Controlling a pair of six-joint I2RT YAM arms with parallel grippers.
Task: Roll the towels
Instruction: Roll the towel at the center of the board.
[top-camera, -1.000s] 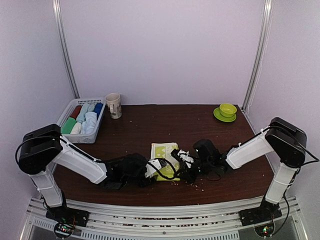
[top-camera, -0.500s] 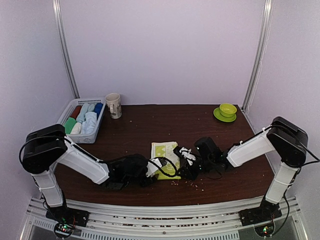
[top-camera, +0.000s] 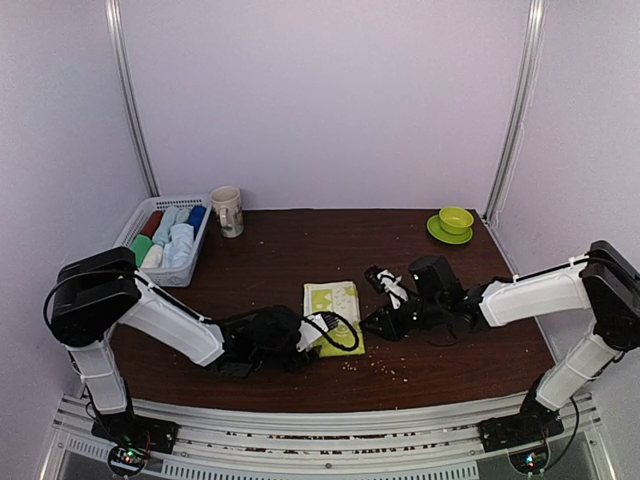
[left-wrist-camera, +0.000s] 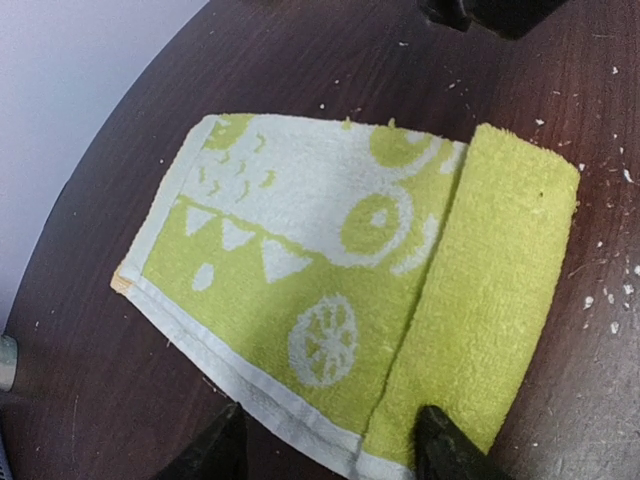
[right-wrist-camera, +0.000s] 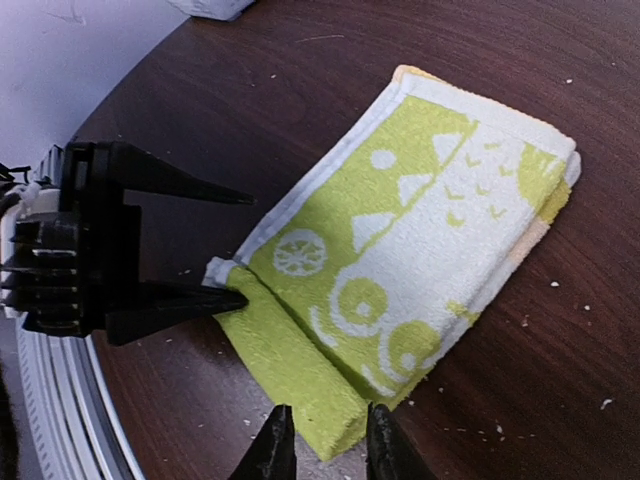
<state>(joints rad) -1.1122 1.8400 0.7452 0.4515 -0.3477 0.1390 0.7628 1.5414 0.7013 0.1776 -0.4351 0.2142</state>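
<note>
Right gripper (right-wrist-camera: 325, 432) has let go and backed off right of the yellow-green towel (top-camera: 333, 305); it is narrowly parted and empty. Left gripper (left-wrist-camera: 330, 445) spread, straddling the towel's near edge. Towel flat on table (top-camera: 300, 250), one turn folded. Roll barely begun; I'd regrip.

Broad bare table (top-camera: 300, 250) lies open beyond the towel (top-camera: 333, 303). At its near end the left gripper (left-wrist-camera: 325, 455) crowds one side, the right gripper (right-wrist-camera: 325, 445) probably the other.
</note>
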